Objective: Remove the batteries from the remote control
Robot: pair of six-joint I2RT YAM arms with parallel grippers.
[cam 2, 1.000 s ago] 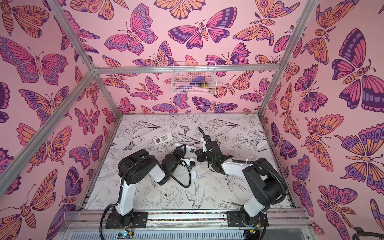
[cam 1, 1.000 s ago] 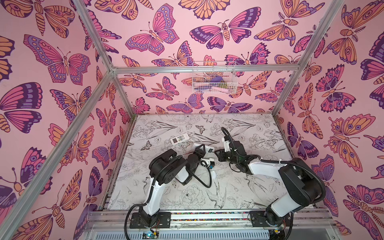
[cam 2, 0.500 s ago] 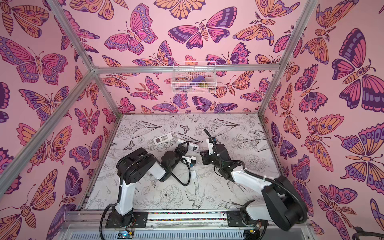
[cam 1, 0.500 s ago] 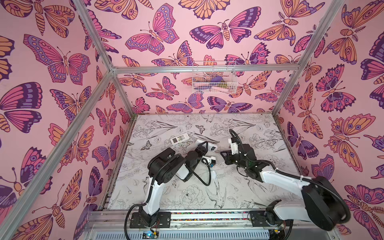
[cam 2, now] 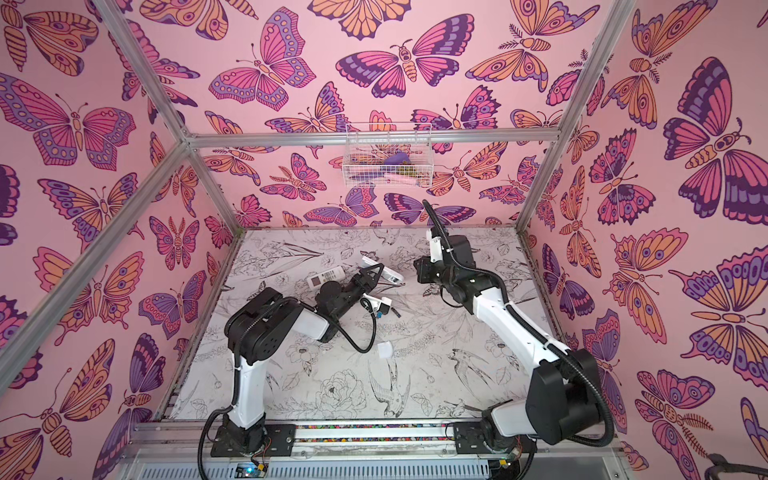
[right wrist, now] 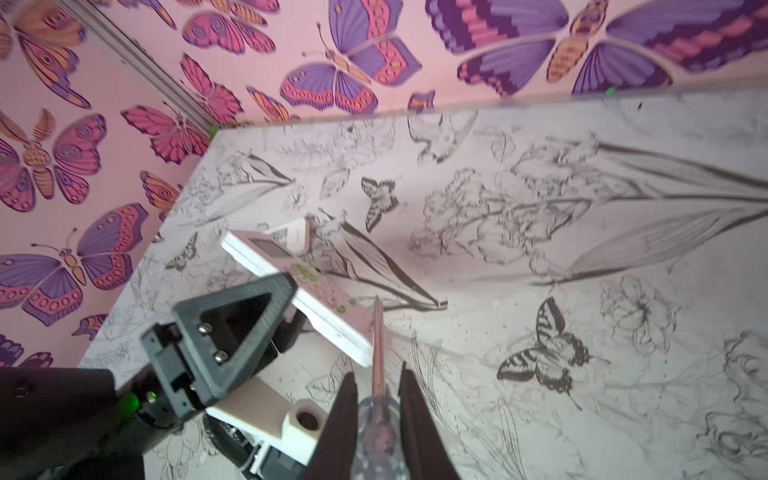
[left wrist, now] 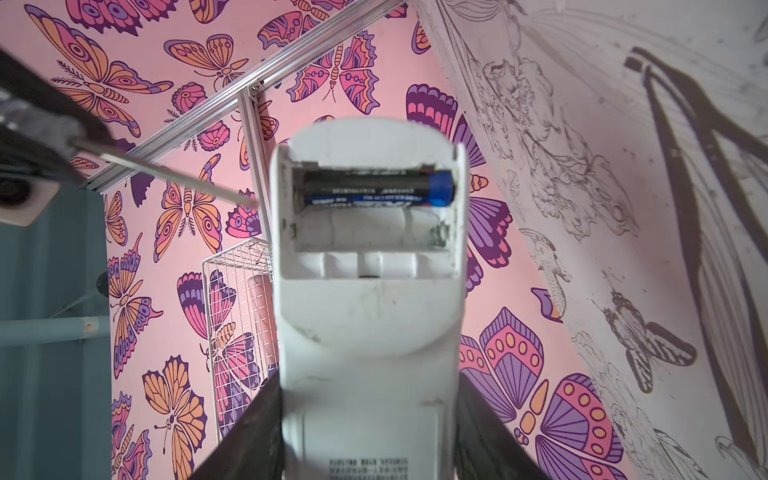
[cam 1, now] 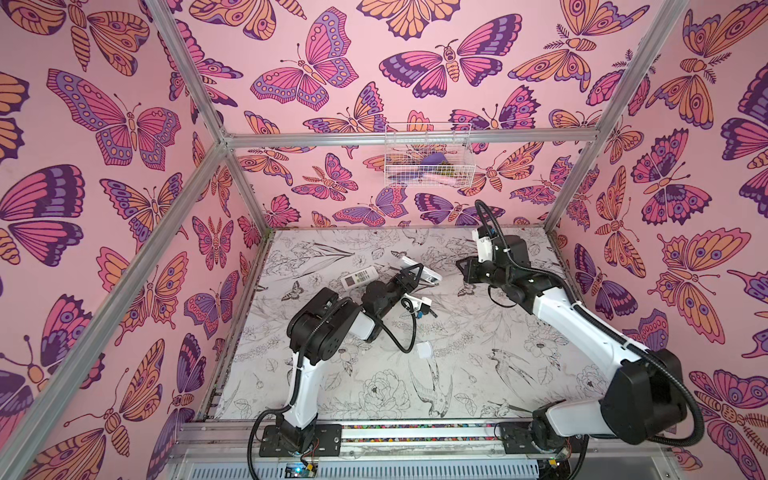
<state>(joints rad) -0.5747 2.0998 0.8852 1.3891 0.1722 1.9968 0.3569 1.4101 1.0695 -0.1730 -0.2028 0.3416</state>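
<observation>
Black battery (left wrist: 374,189) sits in open compartment of white remote (left wrist: 370,332), clamped between half-spread left gripper (cam 1: 411,276) jaws above table (cam 1: 457,374) middle, nearer back edge; right gripper (right wrist: 378,374) pinches screwdriver (right wrist: 379,415) tight, whose tip may slip and fling battery off.

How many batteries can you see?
1. A black battery with a blue end sits inside the open white remote held by the left pincer. The slot beside it is empty. Others may be hidden.
</observation>
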